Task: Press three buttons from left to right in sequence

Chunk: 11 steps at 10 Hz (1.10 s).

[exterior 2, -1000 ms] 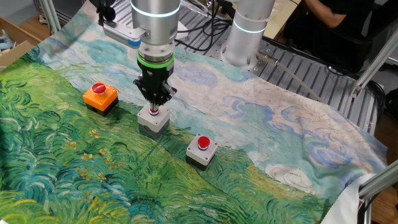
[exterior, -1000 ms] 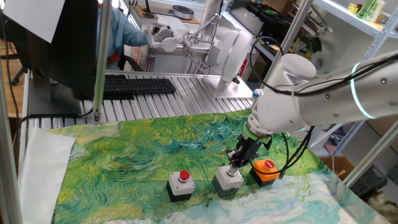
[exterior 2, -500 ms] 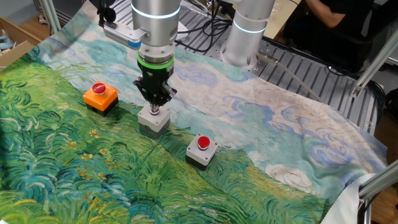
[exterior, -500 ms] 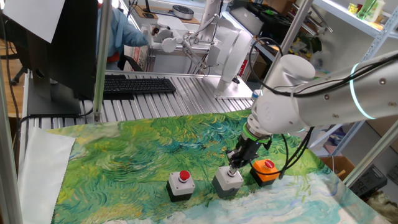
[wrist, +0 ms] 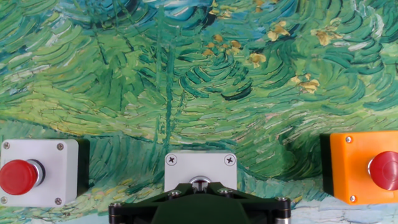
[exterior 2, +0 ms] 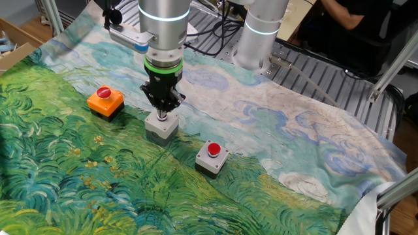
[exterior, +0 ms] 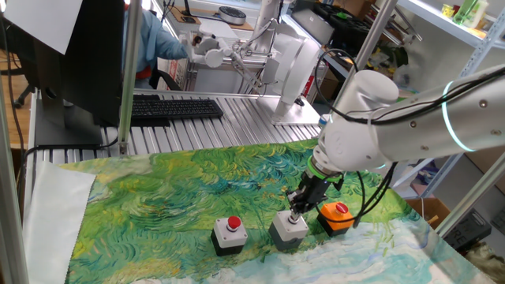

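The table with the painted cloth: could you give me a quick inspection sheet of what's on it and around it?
Surface: painted cloth covers the table.
Job's things: three red-capped buttons in a row: grey button, middle grey button, orange button.
Clutter: nothing seen on the cloth.
Gripper: gripper shut, pointing down onto the middle button's cap.
Cables: black cable hangs off the arm.
Surroundings: keyboard, shelving, a seated person behind.

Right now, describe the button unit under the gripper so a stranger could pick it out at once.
On the painted green cloth stands a row of three button boxes. Take the middle grey box, between the orange box and the other grey box. It alone has its red cap hidden beneath the shut gripper.
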{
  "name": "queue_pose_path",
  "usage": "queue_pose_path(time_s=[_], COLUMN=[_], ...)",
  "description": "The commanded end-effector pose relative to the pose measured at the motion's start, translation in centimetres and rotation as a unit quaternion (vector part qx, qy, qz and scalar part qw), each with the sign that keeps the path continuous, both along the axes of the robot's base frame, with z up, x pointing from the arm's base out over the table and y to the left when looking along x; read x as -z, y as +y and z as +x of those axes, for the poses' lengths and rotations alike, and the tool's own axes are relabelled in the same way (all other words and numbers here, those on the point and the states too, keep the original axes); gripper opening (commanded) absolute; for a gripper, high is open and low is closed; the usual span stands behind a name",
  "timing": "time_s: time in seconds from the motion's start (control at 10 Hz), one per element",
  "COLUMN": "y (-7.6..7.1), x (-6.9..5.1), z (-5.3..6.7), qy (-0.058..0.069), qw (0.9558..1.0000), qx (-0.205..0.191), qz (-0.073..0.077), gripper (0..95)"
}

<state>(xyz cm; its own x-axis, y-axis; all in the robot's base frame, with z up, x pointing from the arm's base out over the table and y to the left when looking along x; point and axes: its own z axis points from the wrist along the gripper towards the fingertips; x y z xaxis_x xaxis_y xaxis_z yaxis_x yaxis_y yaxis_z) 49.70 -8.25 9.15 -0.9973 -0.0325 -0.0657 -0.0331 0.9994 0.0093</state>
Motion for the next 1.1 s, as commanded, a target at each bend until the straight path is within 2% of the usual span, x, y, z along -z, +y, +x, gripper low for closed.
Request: queue_pose_path(time_s=[0.1,0.4,1.1], y=[0.0,-0.3,1.0], x=[0.0,-2.9,-3.8], z=[0.0,-0.2,-0.7], qy=[0.001,0.009,0.01], qw=[1.0,1.0,0.9999], qx=[0.003,0.002,0.007], qz=[0.0,0.001,-0.001], gripper=[0.0,0.0,0.0])
